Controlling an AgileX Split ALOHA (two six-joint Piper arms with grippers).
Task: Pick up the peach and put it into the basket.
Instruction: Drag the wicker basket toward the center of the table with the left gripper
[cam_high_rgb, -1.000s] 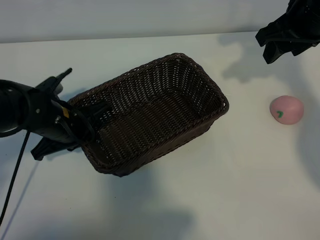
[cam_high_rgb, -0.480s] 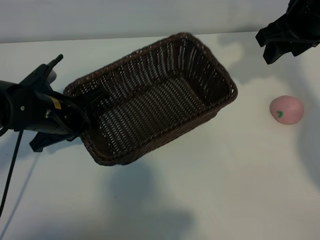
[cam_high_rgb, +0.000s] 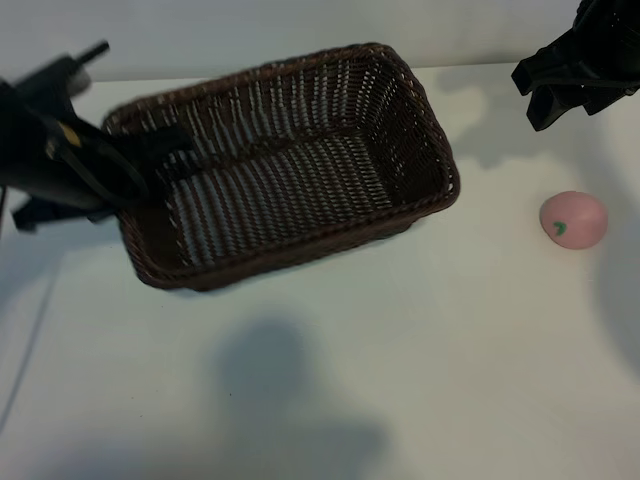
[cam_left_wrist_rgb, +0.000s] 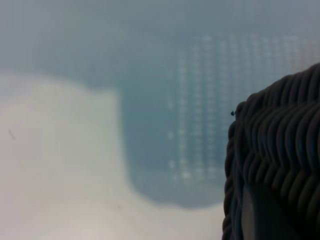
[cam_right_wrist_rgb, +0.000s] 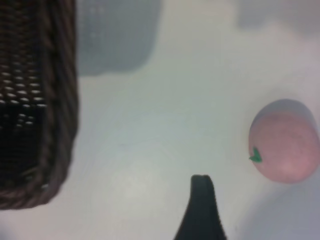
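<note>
The dark-brown woven basket (cam_high_rgb: 300, 250) hangs above the white table, with its shadow on the surface below. My left gripper (cam_high_rgb: 160, 150) is shut on the rim of its left end. In the left wrist view the braided rim (cam_left_wrist_rgb: 280, 150) fills one corner, with a finger (cam_left_wrist_rgb: 257, 215) pressed against it. The pale-pink peach (cam_high_rgb: 573, 219) with a green mark lies on the table at the right, apart from the basket. My right gripper (cam_high_rgb: 545, 95) hovers open at the back right, behind the peach. Its wrist view shows one finger (cam_right_wrist_rgb: 201, 200), the peach (cam_right_wrist_rgb: 285, 141) and the basket's end (cam_right_wrist_rgb: 57, 100).
The white table (cam_high_rgb: 450, 380) stretches bare across the front and between the basket and the peach. Its back edge meets a pale wall (cam_high_rgb: 250, 30). The left arm's cable (cam_high_rgb: 30, 340) trails down at the front left.
My left arm has lifted the basket and swung it back and to the left, turning it more level with the table edge. The right gripper and the peach have stayed put.
</note>
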